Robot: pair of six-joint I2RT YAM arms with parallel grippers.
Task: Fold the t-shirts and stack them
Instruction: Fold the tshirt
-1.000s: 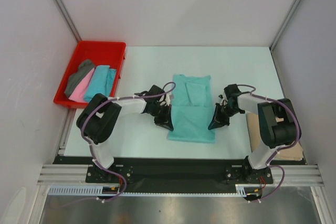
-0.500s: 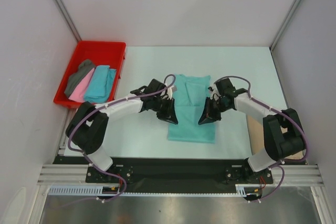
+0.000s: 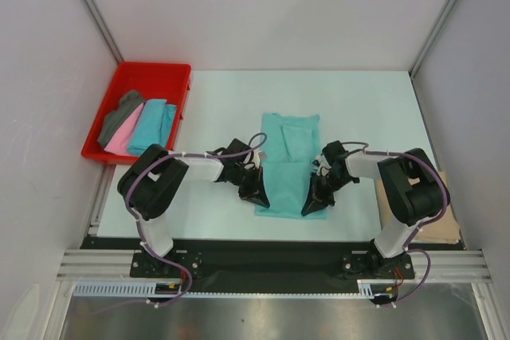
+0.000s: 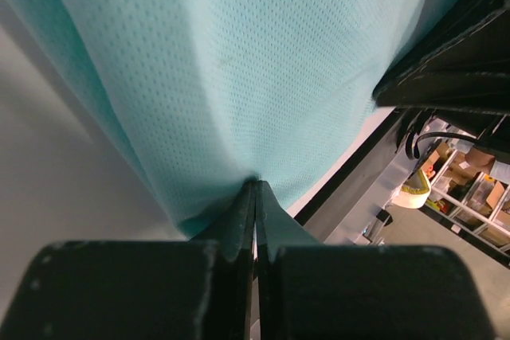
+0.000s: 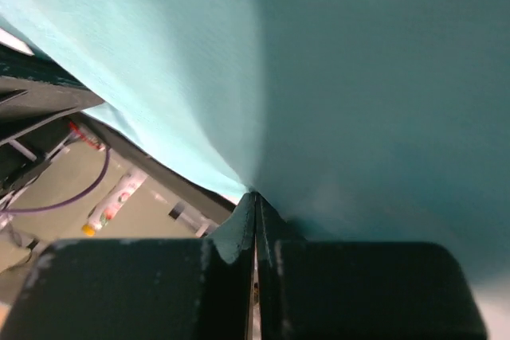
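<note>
A mint green t-shirt point(image 3: 287, 157) lies partly folded in the middle of the white table. My left gripper point(image 3: 256, 192) is shut, resting on its near left edge. My right gripper point(image 3: 315, 203) is shut, resting on its near right edge. In the left wrist view the mint cloth point(image 4: 239, 61) lies flat under the closed fingertips of the gripper point(image 4: 255, 190). The right wrist view shows the same: cloth point(image 5: 358, 77) lying under the shut gripper point(image 5: 255, 198). Dark grey point(image 3: 118, 119), pink point(image 3: 121, 139) and turquoise point(image 3: 153, 125) shirts lie in the red tray.
The red tray point(image 3: 163, 73) stands at the table's far left. A tan cloth point(image 3: 445, 227) lies at the near right edge, partly under the right arm. Grey walls close in the table on three sides.
Both grippers moved inward over the shirt's sides, then drew back toward the near edge. The shirt's near part still lies flat between them.
</note>
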